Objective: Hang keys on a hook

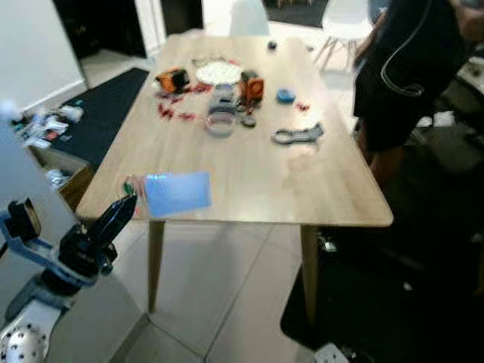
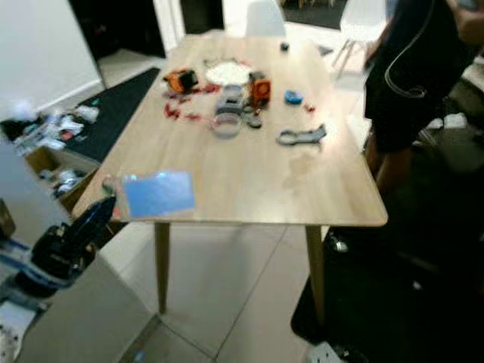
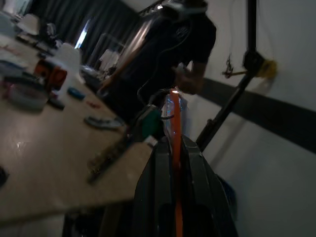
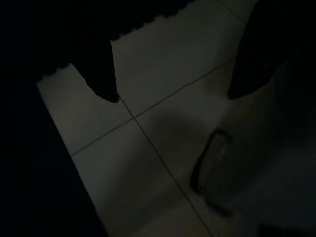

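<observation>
My left gripper (image 1: 123,206) is at the near left corner of the wooden table (image 1: 302,189), low beside its edge. In the left wrist view its fingers (image 3: 195,163) are shut on an orange strap (image 3: 174,118). A green piece (image 3: 148,123) and a dark key-like bar (image 3: 106,155) hang off the strap in the air, clear of the table. A black stand (image 3: 232,103) against the white wall carries a small hook (image 3: 229,69) and a yellow piece (image 3: 267,67). My right gripper (image 4: 173,96) hangs open over the tiled floor.
A flat blue card (image 1: 175,193) is held in the air by the left gripper. Orange objects (image 1: 172,79), a white plate (image 1: 218,72) and a grey tool (image 1: 299,134) lie farther along the table. A person in black (image 1: 401,76) stands at its right side. A cluttered box (image 1: 53,170) is on the left.
</observation>
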### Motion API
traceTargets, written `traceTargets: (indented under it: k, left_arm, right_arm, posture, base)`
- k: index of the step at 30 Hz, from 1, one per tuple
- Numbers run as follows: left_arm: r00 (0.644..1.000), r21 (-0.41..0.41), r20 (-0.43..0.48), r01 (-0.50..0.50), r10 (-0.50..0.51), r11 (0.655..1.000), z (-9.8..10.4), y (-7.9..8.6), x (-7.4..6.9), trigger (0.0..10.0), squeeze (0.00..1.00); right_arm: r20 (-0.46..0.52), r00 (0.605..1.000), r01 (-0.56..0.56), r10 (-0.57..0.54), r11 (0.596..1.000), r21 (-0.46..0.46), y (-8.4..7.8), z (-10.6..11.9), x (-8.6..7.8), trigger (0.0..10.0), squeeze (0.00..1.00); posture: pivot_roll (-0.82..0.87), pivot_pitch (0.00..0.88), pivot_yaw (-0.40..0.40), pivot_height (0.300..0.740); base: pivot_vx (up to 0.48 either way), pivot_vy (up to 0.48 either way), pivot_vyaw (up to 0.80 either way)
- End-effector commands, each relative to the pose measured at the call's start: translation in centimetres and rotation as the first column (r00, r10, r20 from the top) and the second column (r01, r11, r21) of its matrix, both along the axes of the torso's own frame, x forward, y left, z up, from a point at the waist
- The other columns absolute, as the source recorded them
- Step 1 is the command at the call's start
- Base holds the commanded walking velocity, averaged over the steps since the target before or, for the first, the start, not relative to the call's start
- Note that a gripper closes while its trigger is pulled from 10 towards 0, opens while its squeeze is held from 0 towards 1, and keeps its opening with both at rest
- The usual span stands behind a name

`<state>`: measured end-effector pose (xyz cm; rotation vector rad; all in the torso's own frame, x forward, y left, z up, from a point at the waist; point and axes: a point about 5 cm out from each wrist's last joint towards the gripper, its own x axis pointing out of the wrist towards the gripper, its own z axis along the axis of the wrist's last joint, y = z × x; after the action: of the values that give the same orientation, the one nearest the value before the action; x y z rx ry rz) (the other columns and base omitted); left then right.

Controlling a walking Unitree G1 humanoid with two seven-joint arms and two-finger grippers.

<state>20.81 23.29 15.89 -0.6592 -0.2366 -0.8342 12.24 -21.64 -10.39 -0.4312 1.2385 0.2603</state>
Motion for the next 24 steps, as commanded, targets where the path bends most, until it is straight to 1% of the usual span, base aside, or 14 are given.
traceTargets:
  k: [1,2,7,8,10,12,13,14,17,18,19,20,23,24]
  left_arm:
    - [1.0,0.045,-0.013,-0.008,0.009,0.999,-0.3,0.4,0.1,10.0,0.0]
    - [1.0,0.045,-0.013,-0.008,0.009,0.999,-0.3,0.4,0.1,10.0,0.0]
    - [0.995,0.092,-0.085,-0.041,0.049,0.995,-2.2,0.7,0.2,10.0,0.0]
    - [0.995,0.092,-0.085,-0.041,0.049,0.995,-2.2,0.7,0.2,10.0,0.0]
    - [0.989,0.126,-0.123,-0.064,0.08,0.99,-3.3,1.1,0.3,10.0,0.0]
    - [0.987,0.142,-0.134,-0.073,0.092,0.987,-3.7,1.2,0.4,10.0,0.0]
    - [0.973,0.198,-0.189,-0.098,0.136,0.975,-5.2,1.5,0.5,10.0,0.0]
    - [0.963,0.223,-0.223,-0.102,0.152,0.969,-6.0,1.7,0.6,10.0,0.0]
    - [0.938,0.266,-0.288,-0.113,0.19,0.957,-7.9,2.0,0.4,10.0,0.0]
    - [0.938,0.266,-0.288,-0.113,0.19,0.957,-7.9,2.0,0.4,10.0,0.0]
    - [0.928,0.295,-0.306,-0.119,0.212,0.948,-8.7,2.1,0.3,10.0,0.0]
    - [0.915,0.319,-0.334,-0.117,0.228,0.94,-9.6,2.2,0.2,10.0,0.0]
    - [0.856,0.436,-0.42,-0.101,0.301,0.894,-12.5,2.7,-0.4,10.0,0.0]
    - [0.856,0.436,-0.42,-0.101,0.301,0.894,-12.5,2.7,-0.4,10.0,0.0]
  right_arm:
    - [-0.025,1.0,0.0,0.0,1.0,0.003,0.1,-0.3,-0.8,10.0,0.0]
    - [-0.025,1.0,0.0,0.0,1.0,0.003,0.1,-0.3,-0.8,10.0,0.0]
    - [-0.027,1.0,-0.003,0.003,1.0,0.003,0.2,-0.3,-0.9,10.0,0.0]
    - [-0.027,1.0,-0.003,0.003,1.0,0.003,0.2,-0.3,-0.9,10.0,0.0]
    - [-0.027,1.0,-0.004,0.004,1.0,0.004,0.2,-0.3,-0.9,10.0,0.0]
    - [-0.027,1.0,-0.004,0.004,1.0,0.004,0.2,-0.3,-0.9,10.0,0.0]
    - [-0.026,1.0,-0.003,0.004,1.0,0.005,0.2,-0.3,-0.9,10.0,0.0]
    - [-0.026,1.0,-0.003,0.003,1.0,0.006,0.2,-0.3,-0.9,10.0,0.0]
    - [-0.024,1.0,0.0,0.001,1.0,0.007,0.2,-0.3,-0.9,10.0,0.0]
    - [-0.024,1.0,0.0,0.001,1.0,0.007,0.2,-0.3,-0.9,10.0,0.0]
    - [-0.024,1.0,-0.001,0.001,1.0,0.007,0.2,-0.3,-0.9,10.0,0.0]
    - [-0.023,1.0,0.0,0.0,1.0,0.008,0.2,-0.3,-0.9,10.0,0.0]
    - [-0.024,1.0,-0.001,0.002,1.0,0.007,0.2,-0.3,-0.9,10.0,0.0]
    - [-0.024,1.0,-0.001,0.002,1.0,0.007,0.2,-0.3,-0.9,10.0,0.0]
  posture:
    - [-0.01,0.022,0.042,0.74]
    - [-0.01,0.022,0.042,0.74]
    - [-0.01,0.025,0.044,0.74]
    - [-0.01,0.025,0.044,0.74]
    - [-0.01,0.025,0.042,0.74]
    - [-0.01,0.025,0.042,0.74]
    - [-0.01,0.025,0.043,0.74]
    - [-0.01,0.025,0.043,0.74]
    - [-0.01,0.022,0.042,0.74]
    - [-0.01,0.022,0.042,0.74]
    - [-0.01,0.022,0.042,0.74]
    - [-0.01,0.015,0.043,0.74]
    - [-0.01,0.014,0.043,0.74]
    - [-0.01,0.014,0.043,0.74]
  base:
    - [-0.398,0.0,0.0]
    - [-0.398,0.0,0.0]
    - [-0.338,0.0,0.0]
    - [-0.24,0.0,0.0]
    - [0.0,0.0,0.0]
    - [0.0,0.0,0.0]
    - [0.0,0.0,0.0]
    - [0.0,0.0,0.0]
    - [0.0,0.0,0.0]
    - [0.0,0.0,0.0]
    - [0.0,0.0,0.0]
    - [0.0,0.0,0.0]
    - [0.0,0.0,0.0]
    - [0.0,0.0,0.0]
